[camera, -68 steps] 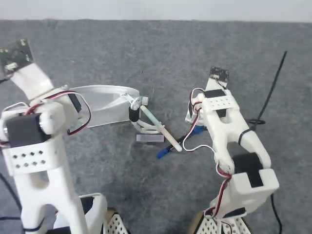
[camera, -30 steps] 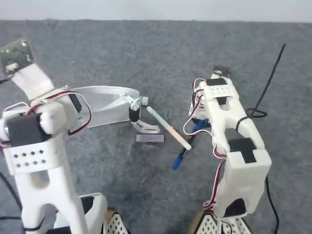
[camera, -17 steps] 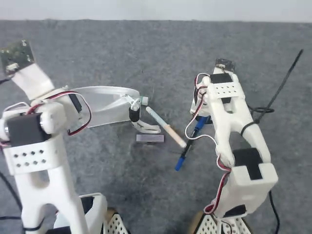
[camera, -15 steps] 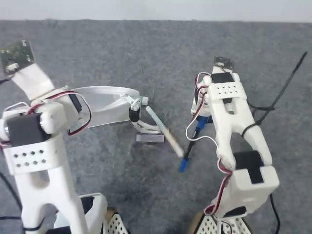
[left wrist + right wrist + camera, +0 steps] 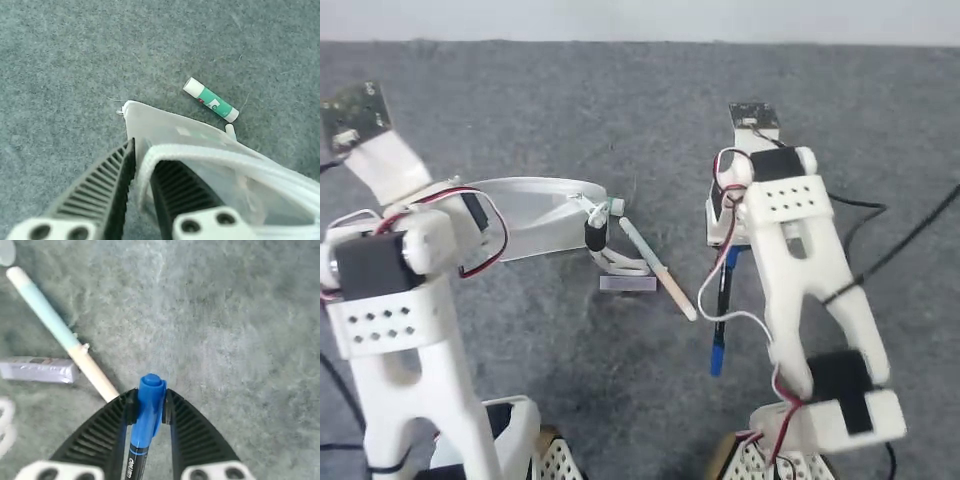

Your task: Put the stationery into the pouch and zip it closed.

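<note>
Left tool (image 5: 140, 161): clenched on the rim of the translucent white plastic pouch (image 5: 535, 215), which sits left of centre on the grey felt worktop (image 5: 520, 100).

Pouch contents: cannot be made out through the cloudy wall.

Green-and-white glue stick (image 5: 210, 100): lying on the worktop just beyond the pouch's corner, outside it.

Small flat grey rectangular bar (image 5: 628, 284): on the worktop near the pouch mouth, outside it.

Pale blue-and-cream pen (image 5: 657, 266): lying diagonally, blue end near the pouch mouth, passing just beside the grey bar.

Blue-capped black marker (image 5: 720, 325): outside the pouch, near the pen's cream end.

Right tool (image 5: 149, 402): grasping the marker by its cap.
</note>
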You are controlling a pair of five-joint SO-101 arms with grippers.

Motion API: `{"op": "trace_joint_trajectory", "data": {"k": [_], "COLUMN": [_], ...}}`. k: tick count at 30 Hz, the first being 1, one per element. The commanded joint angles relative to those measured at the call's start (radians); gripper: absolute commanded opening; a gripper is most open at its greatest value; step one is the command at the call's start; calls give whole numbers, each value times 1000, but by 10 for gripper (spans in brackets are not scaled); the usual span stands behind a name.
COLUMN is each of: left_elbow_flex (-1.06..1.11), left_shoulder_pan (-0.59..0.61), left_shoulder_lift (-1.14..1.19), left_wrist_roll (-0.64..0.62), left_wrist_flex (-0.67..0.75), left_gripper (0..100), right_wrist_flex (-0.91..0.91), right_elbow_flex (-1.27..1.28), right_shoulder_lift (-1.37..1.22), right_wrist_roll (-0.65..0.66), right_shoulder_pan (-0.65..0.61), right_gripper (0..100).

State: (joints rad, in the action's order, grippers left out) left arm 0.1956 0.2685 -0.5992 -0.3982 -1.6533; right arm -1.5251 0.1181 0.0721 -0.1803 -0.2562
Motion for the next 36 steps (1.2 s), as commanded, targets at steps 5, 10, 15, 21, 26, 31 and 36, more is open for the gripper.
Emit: {"op": "trace_joint_trajectory", "data": {"k": [5,10,15,21,26,31,36], "left_elbow_flex": [10,10,10,10,10,10,10], "left_shoulder_pan": [2,2,0,0,0,0,0], "left_shoulder_lift": [15,15,15,15,15,15,15], "left_wrist_roll": [-12,-12,-12,-12,-12,-12,-12], "left_wrist_flex": [8,8,8,8,8,8,8], "left_gripper": [11,11,11,11,11,11,11], "right_wrist_flex": [-51,-47,-28,67,139,194,254], "right_elbow_flex": [-41,-43,-51,-49,-48,-48,-44], "right_shoulder_lift": [263,367,479,616,674,708,730], "right_wrist_roll": [11,8,8,6,-97,-146,-146], "right_shoulder_pan": [-10,-44,-130,-234,-300,-380,-455], "right_gripper": [7,7,7,7,7,7,7]}}
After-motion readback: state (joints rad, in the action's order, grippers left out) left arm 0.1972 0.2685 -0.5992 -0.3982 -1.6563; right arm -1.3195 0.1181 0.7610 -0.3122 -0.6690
